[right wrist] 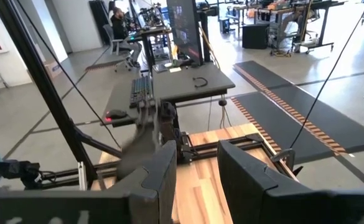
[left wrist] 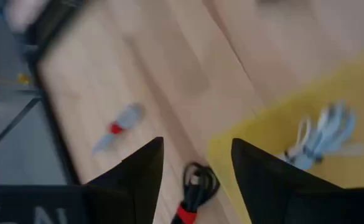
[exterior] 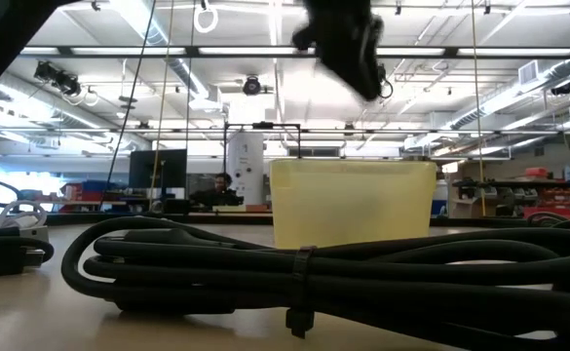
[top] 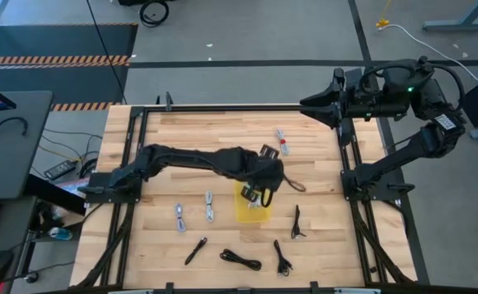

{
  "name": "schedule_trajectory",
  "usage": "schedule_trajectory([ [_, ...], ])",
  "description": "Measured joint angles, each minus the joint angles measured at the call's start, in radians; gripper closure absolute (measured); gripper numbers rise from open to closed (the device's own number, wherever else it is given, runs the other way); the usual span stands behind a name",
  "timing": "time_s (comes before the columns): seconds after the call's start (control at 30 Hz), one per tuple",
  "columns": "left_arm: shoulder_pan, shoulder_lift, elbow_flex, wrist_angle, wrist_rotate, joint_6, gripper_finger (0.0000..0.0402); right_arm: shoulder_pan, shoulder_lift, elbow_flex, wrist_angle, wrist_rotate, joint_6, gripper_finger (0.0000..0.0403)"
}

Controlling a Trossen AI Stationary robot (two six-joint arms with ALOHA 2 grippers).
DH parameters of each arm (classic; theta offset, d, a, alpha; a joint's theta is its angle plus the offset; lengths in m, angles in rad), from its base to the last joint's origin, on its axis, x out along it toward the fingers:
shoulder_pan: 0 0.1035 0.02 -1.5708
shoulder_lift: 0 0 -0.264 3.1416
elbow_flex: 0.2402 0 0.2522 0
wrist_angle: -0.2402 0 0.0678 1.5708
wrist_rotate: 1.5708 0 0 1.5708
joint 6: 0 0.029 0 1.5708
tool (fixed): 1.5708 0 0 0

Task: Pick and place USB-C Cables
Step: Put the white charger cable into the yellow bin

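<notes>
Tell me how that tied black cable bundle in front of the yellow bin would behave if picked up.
Probably floppy: the black cable bundle is looped cord, so its ends may sag. The tie round its middle should keep the loops together, so it likely lifts as one piece. It lies flat, so it seems unlikely to roll.

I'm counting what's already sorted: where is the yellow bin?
In the high view, the yellow bin sits mid-table, under the left gripper, right of two grey cables.
</notes>
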State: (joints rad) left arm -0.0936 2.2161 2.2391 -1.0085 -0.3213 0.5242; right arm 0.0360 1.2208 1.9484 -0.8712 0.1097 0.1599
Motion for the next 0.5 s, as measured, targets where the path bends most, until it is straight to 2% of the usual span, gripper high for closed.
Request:
schedule_trajectory([
  [0.1, 0.012, -0.007, 0.121, -0.088, 0.002, -0.128, 0.0201, 0.000, -0.005, 0.000, -0.031, 0.029, -0.005, 0.0280],
  [0.23, 0.043, -0.115, 0.046, -0.118, -0.008, -0.261, 0.0200, 0.000, -0.019, 0.000, -0.155, 0.164, 0.011, 0.0280],
  [0.4, 0.087, -0.171, 0.052, -0.337, -0.010, -0.493, 0.0200, 0.000, -0.027, 0.000, -0.386, 0.397, 0.122, 0.0280],
  [0.5, 0.106, -0.202, 0.052, -0.414, -0.009, -0.588, 0.0200, -0.005, -0.019, 0.000, -0.519, 0.484, 0.205, 0.0279],
])
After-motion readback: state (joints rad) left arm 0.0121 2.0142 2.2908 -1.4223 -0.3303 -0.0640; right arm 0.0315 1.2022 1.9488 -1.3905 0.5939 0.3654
